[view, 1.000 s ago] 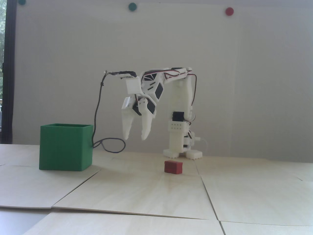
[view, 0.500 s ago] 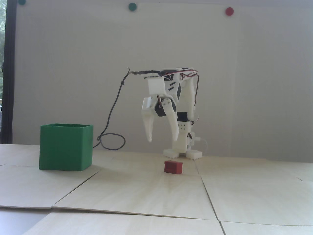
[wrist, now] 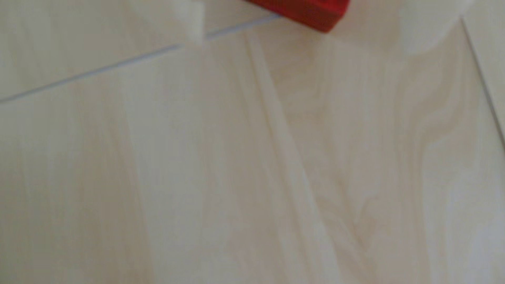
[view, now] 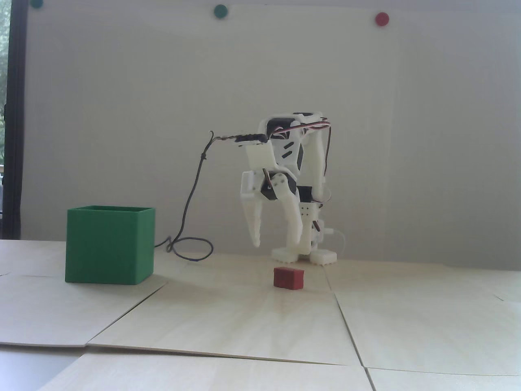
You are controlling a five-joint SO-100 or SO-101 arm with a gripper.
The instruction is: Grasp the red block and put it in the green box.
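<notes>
Your claw [view: 276, 245] hangs in the air with its jaws part open, fingertips pointing down at the table [view: 244, 317] and clear of it in the fixed view. One finger [view: 254, 224] shows plainly on the left; the other overlaps the arm's base behind it, so its tip is hard to separate. You have nothing between the fingers. Look for the block [view: 288, 278] at about 5 o'clock from the claw in the fixed view, lying flat on the pale wood, below the fingertips and apart from them; how far it lies toward the camera from the claw cannot be told from this side-on angle. In the wrist view the block [wrist: 306, 11] is cut off by the upper edge at about 1 o'clock from centre, with one white fingertip [wrist: 191, 24] at 11 o'clock to its left and a blurred pale shape at the upper right corner; the block sits between them in that view. You will find the box [view: 109, 246] well off at 9 o'clock from the block in the fixed view, upright on the table, with a dark cable [view: 191, 211] drooping from the wrist down beside it.
</notes>
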